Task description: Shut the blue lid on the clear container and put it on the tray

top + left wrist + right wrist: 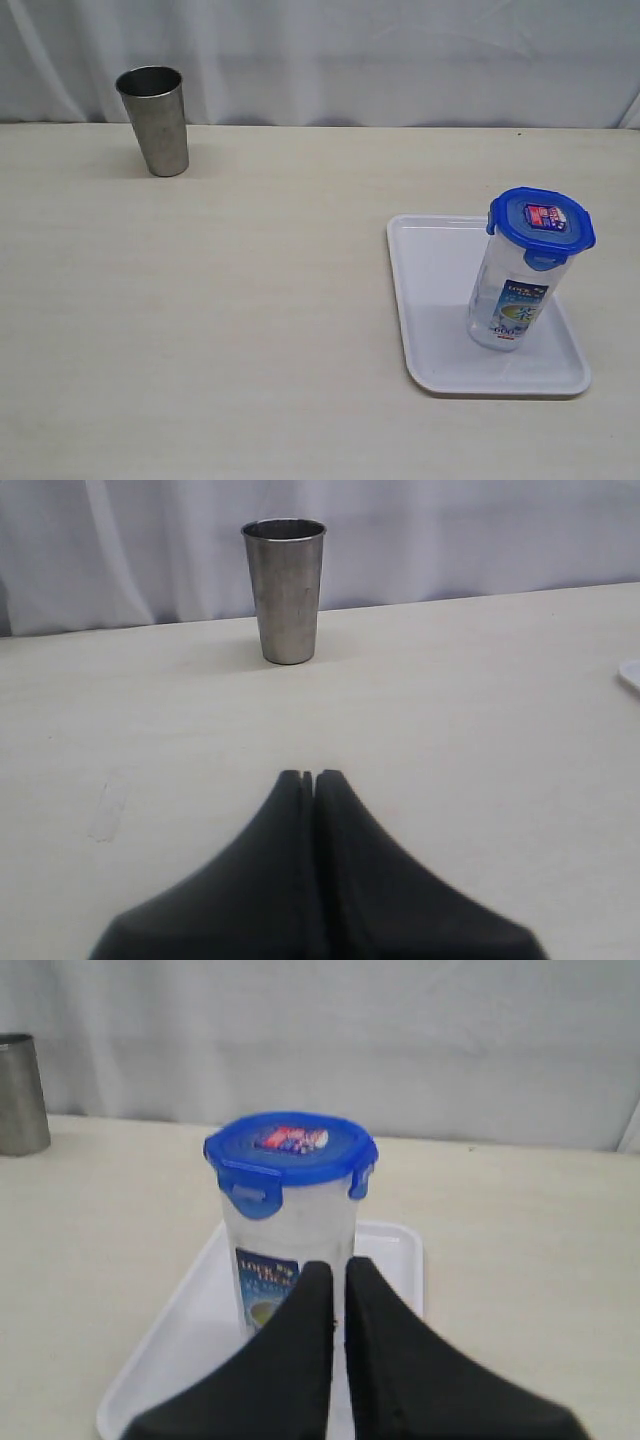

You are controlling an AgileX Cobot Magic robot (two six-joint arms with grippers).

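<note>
Pale counter (250,300) before a white curtain (350,60). The clear container (505,300) stands upright on the tray (430,250), blue lid (541,222) seated on top. Left end effector (308,778) is closed and empty. Right end effector (340,1265) is closed, empty, apart from the container.

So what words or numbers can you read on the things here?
"600", probably: low on the label of the clear container.
Rest of that label: too blurred to read.
Sticker on the blue lid: too small to read.
Steel cup: no writing visible.
</note>
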